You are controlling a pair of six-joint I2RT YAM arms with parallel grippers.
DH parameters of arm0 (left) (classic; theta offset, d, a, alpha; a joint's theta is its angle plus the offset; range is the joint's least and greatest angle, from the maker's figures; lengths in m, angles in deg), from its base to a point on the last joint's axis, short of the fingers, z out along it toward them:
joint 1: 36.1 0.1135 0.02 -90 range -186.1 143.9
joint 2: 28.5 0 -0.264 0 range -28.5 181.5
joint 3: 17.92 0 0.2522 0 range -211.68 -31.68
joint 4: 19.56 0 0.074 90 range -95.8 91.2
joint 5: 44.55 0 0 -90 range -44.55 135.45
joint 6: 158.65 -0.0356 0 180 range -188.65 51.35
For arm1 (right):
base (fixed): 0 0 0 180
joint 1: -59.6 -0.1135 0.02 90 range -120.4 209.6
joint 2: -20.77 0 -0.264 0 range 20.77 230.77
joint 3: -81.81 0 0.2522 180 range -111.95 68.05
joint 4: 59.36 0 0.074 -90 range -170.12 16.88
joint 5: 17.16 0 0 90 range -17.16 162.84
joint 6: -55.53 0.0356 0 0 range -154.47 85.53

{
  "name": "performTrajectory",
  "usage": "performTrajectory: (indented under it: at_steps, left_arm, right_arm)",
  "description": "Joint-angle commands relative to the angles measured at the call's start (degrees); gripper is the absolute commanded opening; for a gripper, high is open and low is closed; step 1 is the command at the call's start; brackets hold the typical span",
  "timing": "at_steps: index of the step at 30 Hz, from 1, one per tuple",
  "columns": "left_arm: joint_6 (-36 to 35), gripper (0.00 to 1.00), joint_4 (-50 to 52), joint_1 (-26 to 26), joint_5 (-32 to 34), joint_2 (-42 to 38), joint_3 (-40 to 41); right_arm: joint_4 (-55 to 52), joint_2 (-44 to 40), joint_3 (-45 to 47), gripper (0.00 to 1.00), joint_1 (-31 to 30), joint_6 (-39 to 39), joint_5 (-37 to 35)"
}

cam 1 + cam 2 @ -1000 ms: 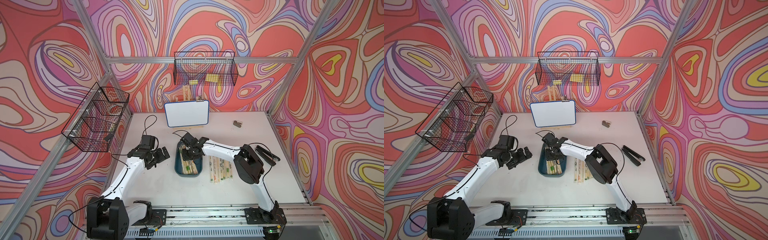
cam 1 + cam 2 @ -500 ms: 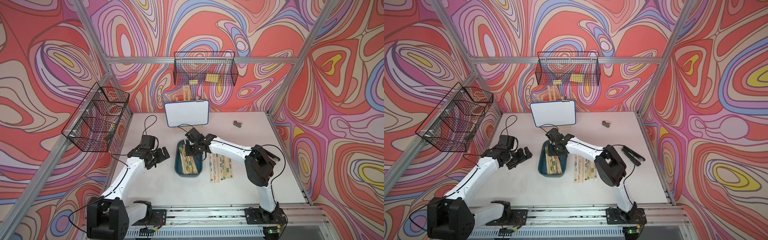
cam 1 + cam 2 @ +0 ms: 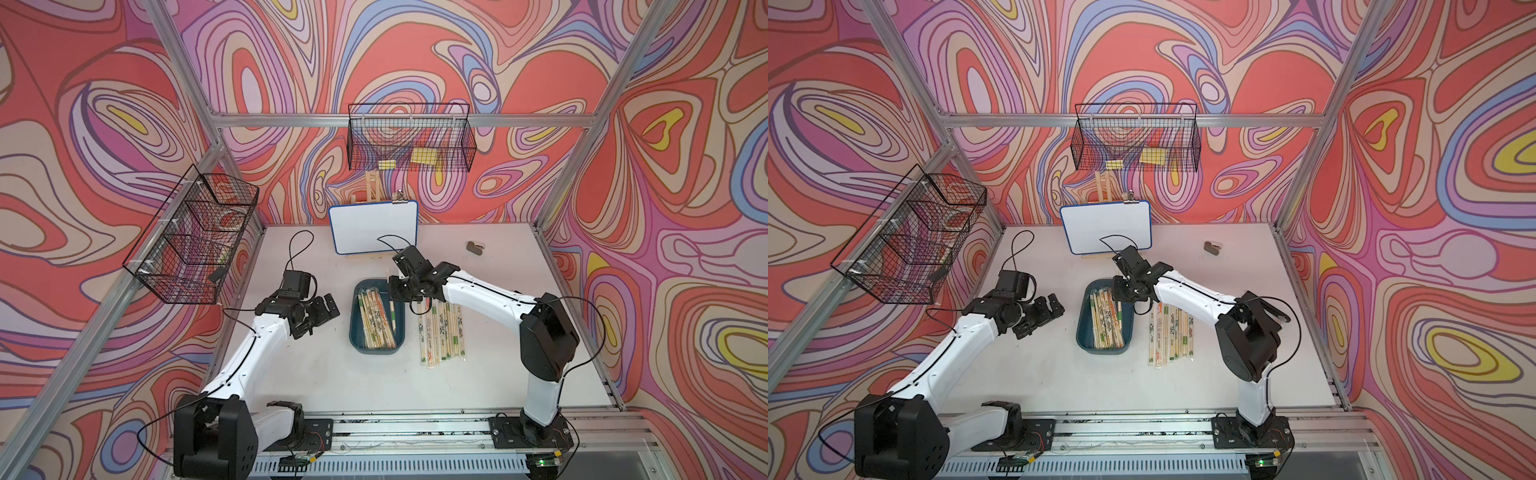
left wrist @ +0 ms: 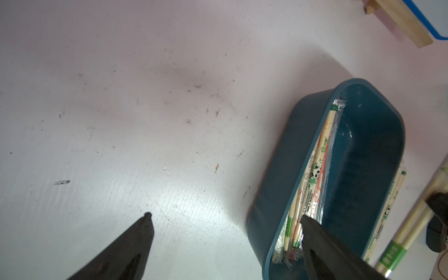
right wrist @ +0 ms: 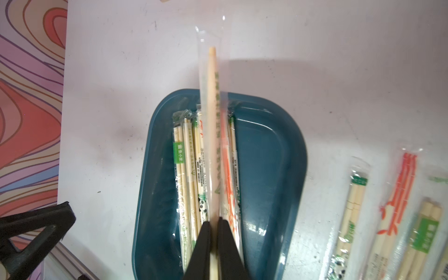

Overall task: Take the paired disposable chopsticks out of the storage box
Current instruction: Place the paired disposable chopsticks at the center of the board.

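Carrying one sleeved pair out of the box. In the right wrist view, the right gripper (image 5: 213,219), with two black tapered fingers, is seen clamped on a single pair of pale bamboo chopsticks in a clear plastic sleeve with green print (image 5: 211,97). A long stretch of the pair projects beyond the fingertips, up the middle of the frame and past the rim of the shallow dark teal plastic storage box with rounded corners (image 5: 278,145). In a top view the held pair (image 3: 392,311) is shown at frame centre, over the right-hand part of the box (image 3: 376,351). A bundle of sleeved pairs (image 5: 186,157) lies along the left side of the box floor. A row of sleeved pairs (image 3: 440,332) is laid on the white tabletop (image 3: 291,374) just right of the box. The left gripper (image 3: 320,309) is held empty with its fingers wide apart, left of the box and not touching it.

For the step to be done well, it is judged that the pair should be raised until both ends clear the rim before being moved toward the row. A long item gripped at one spot is likely to droop or swing. The slick sleeve may slip between the pads, so a slow transfer is advised. The pair should be lowered parallel to the row before release.
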Motion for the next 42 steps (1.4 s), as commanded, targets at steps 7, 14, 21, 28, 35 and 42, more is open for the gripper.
performTrajectory:
  at_steps: [7,14,21,28,35,42]
  left_arm:
    - [-0.5,1.00,1.0,0.4,-0.4,-0.7,0.2]
    - [-0.3,1.00,1.0,0.4,-0.7,-0.6,0.2]
    - [-0.2,1.00,0.9,0.4,-0.8,-0.5,0.3]
    - [0.0,1.00,0.7,0.4,-1.0,-0.3,0.3]
    - [0.1,1.00,0.6,0.4,-1.0,-0.5,0.6]
    - [0.1,1.00,0.6,0.4,-1.2,-0.6,0.8]
  right_arm:
    - [1.9,-7.7,8.6,0.00,2.6,1.5,-2.1]
    - [2.0,-8.8,14.1,0.00,2.7,1.9,-3.0]
    - [3.2,-6.8,17.1,0.00,2.7,2.2,-1.8]
    - [4.4,-3.3,18.1,0.00,2.0,2.5,-0.9]
    - [3.3,-0.9,17.5,0.00,0.7,2.9,-2.2]
    - [2.7,-1.2,18.5,0.00,0.4,3.7,-3.0]
